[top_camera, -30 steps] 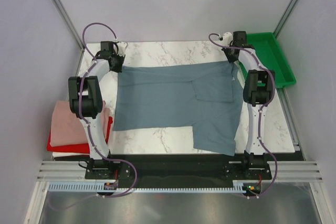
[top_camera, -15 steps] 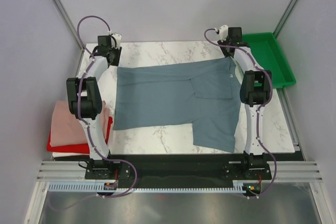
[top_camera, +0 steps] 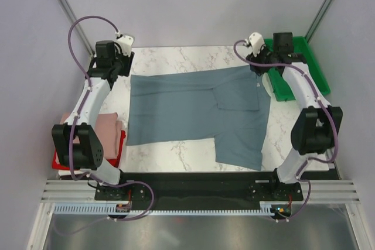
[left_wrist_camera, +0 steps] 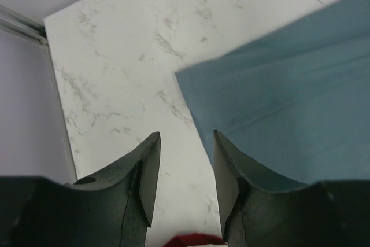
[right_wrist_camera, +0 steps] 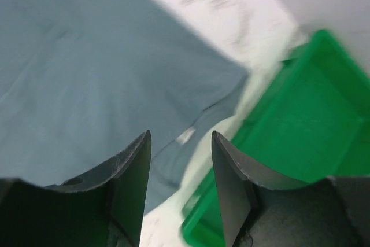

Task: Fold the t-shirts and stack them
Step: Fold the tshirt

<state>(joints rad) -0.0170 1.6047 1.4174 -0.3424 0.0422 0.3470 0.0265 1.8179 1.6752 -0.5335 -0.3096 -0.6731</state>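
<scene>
A white marble-patterned tabletop [top_camera: 176,57] fills the middle of a booth with plain pale lilac-grey walls [top_camera: 187,4] and slanted aluminium corner posts [top_camera: 61,4]. A black strip [top_camera: 199,182] along the near edge carries both arm bases.

The slate blue-grey cotton t-shirt [top_camera: 187,106] lies flat across the marble. One panel is folded over on its right half, and a flap reaches toward the near edge. A small white neck label [top_camera: 258,85] sits by the shirt's far right corner; any print on it is too small to read.

A green plastic tray [top_camera: 313,77] stands at the far right corner, touching or just beside that end of the shirt. On the table's near left corner lie a folded pale pink t-shirt [top_camera: 108,124] and, under it, a folded red t-shirt [top_camera: 121,144].

The left gripper [left_wrist_camera: 185,183] hangs above bare marble with its jaws parted and nothing between them. The shirt's far left corner lies just beside its right finger [left_wrist_camera: 228,180].

The right gripper [right_wrist_camera: 180,183] is also parted and empty. In its blurred wrist view the neck label shows in the gap between the fingers, with cloth to the left and the tray to the right.
</scene>
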